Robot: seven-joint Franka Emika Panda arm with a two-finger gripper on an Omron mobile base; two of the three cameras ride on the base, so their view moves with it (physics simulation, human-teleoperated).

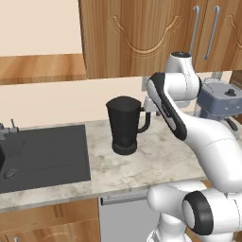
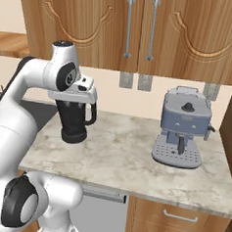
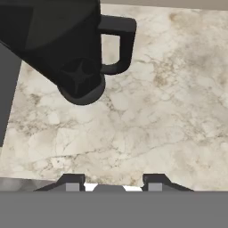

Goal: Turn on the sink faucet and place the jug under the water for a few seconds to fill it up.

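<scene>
Jug upright on counter, not in hand

Jug (image 1: pixel 125 125) stands on the marble counter (image 1: pixel 156 163), long axis vertical, handle pointing away from the sink (image 1: pixel 42 156) toward the coffee machine (image 2: pixel 184 127). No readable labels or writing. Gripper (image 3: pixel 110 186) sits above and beside the jug, fingertips wide apart, gripping nothing. Faucet (image 1: pixel 6 130) at sink's far end.

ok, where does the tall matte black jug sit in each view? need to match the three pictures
Left base view: tall matte black jug centre, upright on the marble counter, right of the black sink.
Right base view: jug left of centre, partly behind the white arm.
Hand view: jug upper left, seen from above, handle pointing right.
Shared landmark: the jug's curved handle, over pale marble in all three.
</scene>
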